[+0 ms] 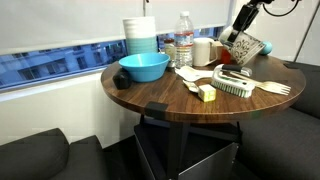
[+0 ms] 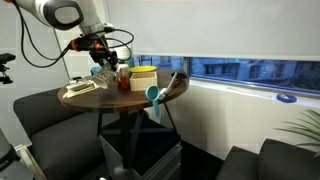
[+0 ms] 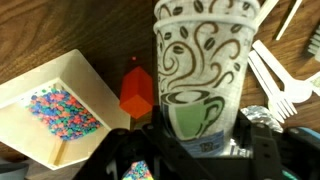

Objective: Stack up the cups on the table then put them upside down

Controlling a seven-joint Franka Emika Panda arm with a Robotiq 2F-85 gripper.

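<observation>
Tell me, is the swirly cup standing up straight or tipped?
Tipped. In an exterior view the cup leans sideways, held in the claw. Whether it touches the table, I cannot tell.

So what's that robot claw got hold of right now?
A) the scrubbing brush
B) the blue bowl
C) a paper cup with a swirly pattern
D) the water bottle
C: the wrist view shows the swirly cup between the fingers of the gripper, while the blue bowl, bottle and brush all sit on the table.
</observation>
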